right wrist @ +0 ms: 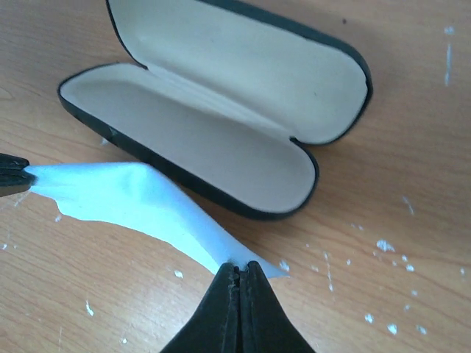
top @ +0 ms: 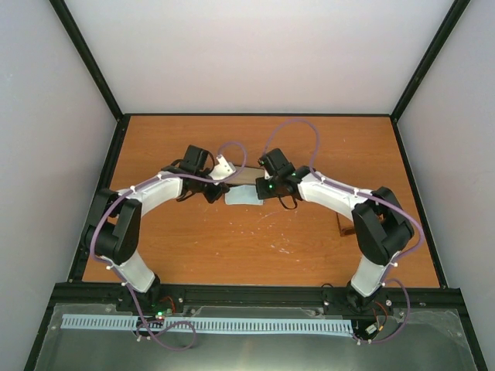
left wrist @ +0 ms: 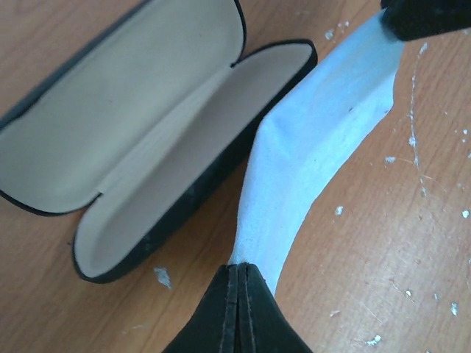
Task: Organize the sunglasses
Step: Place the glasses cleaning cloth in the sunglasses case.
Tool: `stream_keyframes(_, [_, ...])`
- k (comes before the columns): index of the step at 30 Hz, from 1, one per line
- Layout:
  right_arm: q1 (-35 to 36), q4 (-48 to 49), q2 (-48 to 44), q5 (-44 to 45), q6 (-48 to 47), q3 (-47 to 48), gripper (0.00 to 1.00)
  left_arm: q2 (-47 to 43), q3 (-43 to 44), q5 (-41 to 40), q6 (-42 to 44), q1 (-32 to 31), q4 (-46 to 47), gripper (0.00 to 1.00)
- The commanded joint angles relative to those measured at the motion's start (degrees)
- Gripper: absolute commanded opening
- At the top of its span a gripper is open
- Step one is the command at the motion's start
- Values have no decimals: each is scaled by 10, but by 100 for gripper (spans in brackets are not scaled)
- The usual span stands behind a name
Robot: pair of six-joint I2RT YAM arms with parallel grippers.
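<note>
Light falls evenly and softly from above. In the top view the pale walls (top: 255, 54) look slightly washed out, the table (top: 332, 154) glows warm orange, and the arms (top: 155, 197) throw hardly any shadow. The corner posts lean outward, and small things are too coarse to make out. Both wrist views are bright and fairly sharp on the case (left wrist: 140, 110), whose lining shades gently inward. The cloth (left wrist: 324, 132) is close to overexposed. The left gripper (left wrist: 238, 271) and right gripper (right wrist: 238, 271) appear dark and slightly soft.
</note>
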Motion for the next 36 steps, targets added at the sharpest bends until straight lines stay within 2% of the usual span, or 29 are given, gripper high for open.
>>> stream_keyframes(1, [-4, -5, 22, 12, -20, 38, 3, -7, 40, -1, 11, 6, 10, 0])
stream_keyframes(19, [-27, -20, 80, 4, -33, 111, 3, 53, 101, -8, 50, 29, 5, 0])
stream_keyframes(36, [-53, -49, 156, -39, -48, 197, 3, 121, 171, 8, 72, 59, -15, 0])
